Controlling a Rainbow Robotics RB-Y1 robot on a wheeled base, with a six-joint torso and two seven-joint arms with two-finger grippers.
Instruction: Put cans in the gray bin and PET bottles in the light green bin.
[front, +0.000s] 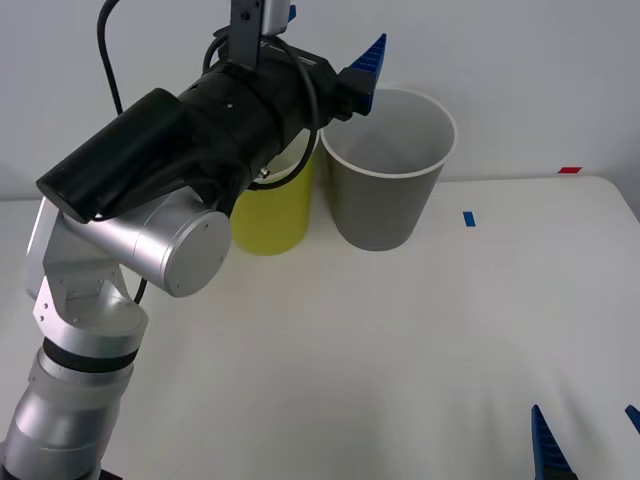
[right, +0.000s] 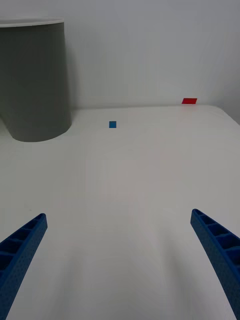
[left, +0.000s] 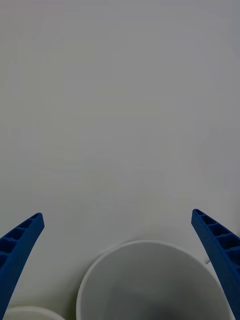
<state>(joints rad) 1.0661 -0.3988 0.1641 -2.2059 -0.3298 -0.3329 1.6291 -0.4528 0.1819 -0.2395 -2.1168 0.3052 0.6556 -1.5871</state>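
Note:
The gray bin (front: 380, 210) stands at the back of the table, with the light green bin (front: 272, 218) touching its left side and partly hidden behind my left arm. My left gripper (front: 345, 60) hangs open above the gray bin's near-left rim, holding nothing. In the left wrist view the left gripper (left: 117, 215) points level at the pale wall, with the gray bin's opening low in view. My right gripper (front: 588, 425) rests open and empty low at the table's front right. The cans and PET bottles are out of view.
A small blue mark (front: 469, 218) lies on the white table (front: 400, 340) right of the gray bin. A red mark (front: 569, 170) sits at the far edge. A pale wall stands behind the bins.

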